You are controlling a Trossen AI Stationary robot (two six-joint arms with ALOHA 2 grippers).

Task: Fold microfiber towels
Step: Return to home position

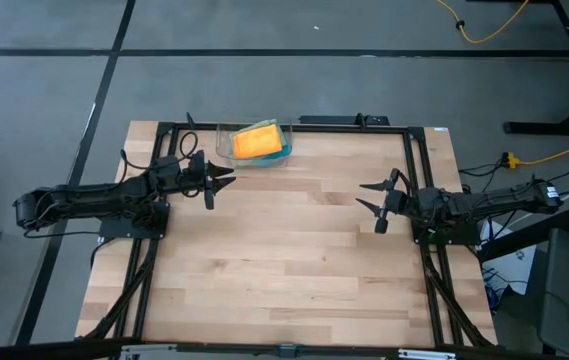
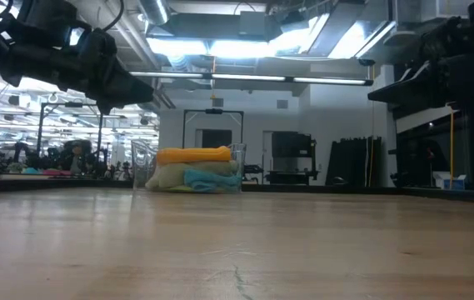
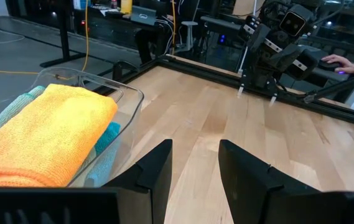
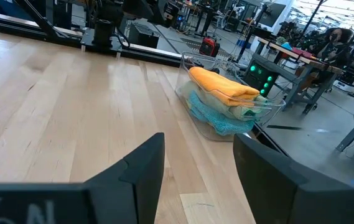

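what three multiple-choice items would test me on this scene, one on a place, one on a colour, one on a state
1. Where does the clear plastic bin stand on the table?
A. in the middle
B. beside the right arm's base
C. at an edge, nearer the left arm

2. What colour is the topmost towel in the bin?
A. teal blue
B. orange
C. lime green

3. How are the left end effector and the right end effector?
A. both open and empty
B. left shut on a towel
C. right shut on the bin

Answers:
1. C, the high view shows the bin at the table's edge, close to the left arm.
2. B, orange lies on top of the pile in every view.
3. A, each wrist view shows its end effector spread apart with nothing held.
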